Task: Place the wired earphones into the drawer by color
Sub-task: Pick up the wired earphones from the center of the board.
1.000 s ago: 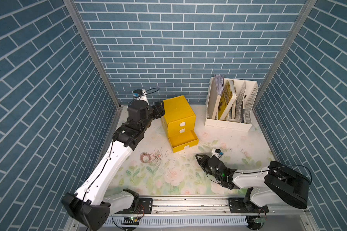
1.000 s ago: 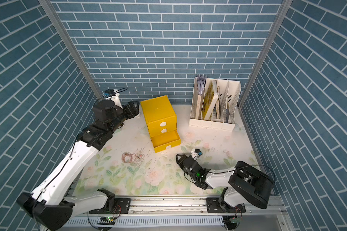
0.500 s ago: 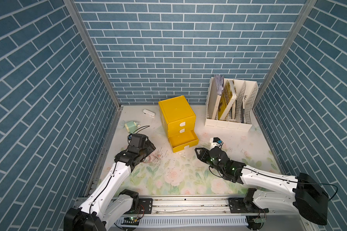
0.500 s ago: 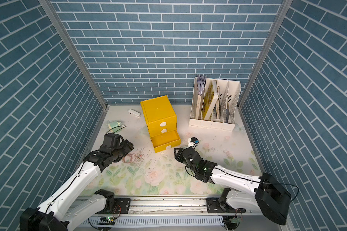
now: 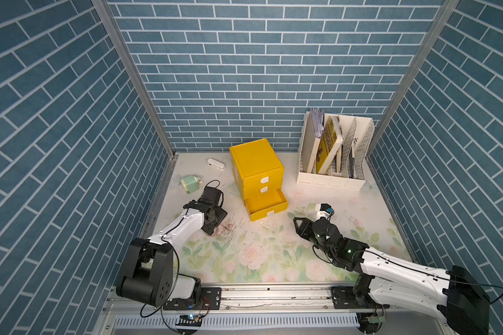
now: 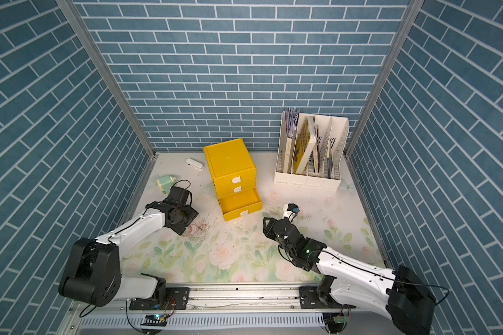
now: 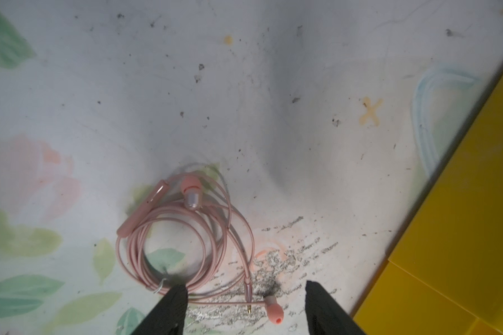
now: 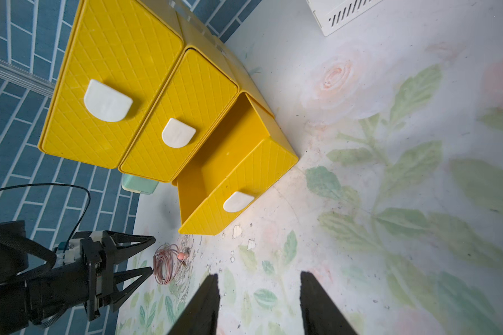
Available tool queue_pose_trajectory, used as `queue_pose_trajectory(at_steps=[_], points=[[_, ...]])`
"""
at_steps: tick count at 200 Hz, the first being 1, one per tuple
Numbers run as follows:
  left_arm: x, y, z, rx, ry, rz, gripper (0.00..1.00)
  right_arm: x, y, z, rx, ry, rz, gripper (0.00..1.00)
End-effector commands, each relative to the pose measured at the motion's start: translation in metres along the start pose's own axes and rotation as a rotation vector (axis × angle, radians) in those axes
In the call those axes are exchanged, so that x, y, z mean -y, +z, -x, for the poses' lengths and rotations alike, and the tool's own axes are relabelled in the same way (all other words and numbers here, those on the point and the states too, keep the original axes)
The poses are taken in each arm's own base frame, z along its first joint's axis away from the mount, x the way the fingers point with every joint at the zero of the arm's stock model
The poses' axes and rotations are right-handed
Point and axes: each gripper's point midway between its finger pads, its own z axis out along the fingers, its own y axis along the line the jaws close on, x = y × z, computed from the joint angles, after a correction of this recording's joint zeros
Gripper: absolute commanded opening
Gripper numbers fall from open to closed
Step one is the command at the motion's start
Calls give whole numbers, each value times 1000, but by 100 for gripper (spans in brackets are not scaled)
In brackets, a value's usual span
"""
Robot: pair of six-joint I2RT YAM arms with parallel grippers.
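Nearest the rail, the left gripper point(image 7: 244, 285) hangs over the pink earphones point(image 7: 191, 195) with its jaws fairly wide and gripping nothing. One finger point(image 7: 169, 313) stands at the edge of the coil, and the other stands on bare mat beyond the loose earbud point(image 7: 273, 312). The set will likely handle as almost weightless and wholly limp. It is thin rubbery cable wound in a loose coil, so a pinch on a single strand would probably let the loops trail and snag. The better hold seems to be across the rim of the coil, where several turns lie bundled together. The smooth little buds and the inline remote point(image 7: 145, 210) look like poorer places to grip. The coil is near round and has no real long axis. What points is its tail: the plug point(image 7: 248, 293) and the loose earbud run out from the coil into the gap between the jaws. Its heading is too small to read from above. In a top view, with the back wall at 12 o'clock, the pink earphones point(image 5: 226, 229) lie on the floral mat point(image 5: 244, 261). They are at about 8 o'clock from the open bottom drawer point(image 5: 262, 215), near it but apart. The right gripper point(image 8: 258, 274), at about 4 o'clock from that drawer, is empty with its jaws moderately apart. Farther back, the bottom drawer is pulled out toward about 5 o'clock and shows a bare yellow floor. The two upper drawers point(image 8: 119, 58) of the yellow cabinet point(image 5: 256, 159) are shut.
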Motion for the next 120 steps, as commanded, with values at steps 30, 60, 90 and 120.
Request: queue_pose_trajectory(at_steps=[30, 60, 90, 120], points=[[-22, 16, 5, 6, -30, 89, 68, 27, 0, 1, 17, -28, -62, 48], [-25, 26, 4, -2, -24, 106, 63, 32, 3, 0, 17, -25, -75, 48], [-23, 36, 2, -21, 2, 119, 44, 35, 5, -2, 11, -30, -88, 48], [-28, 39, 4, -16, 24, 151, 22, 41, 4, 0, 28, -23, -101, 48]])
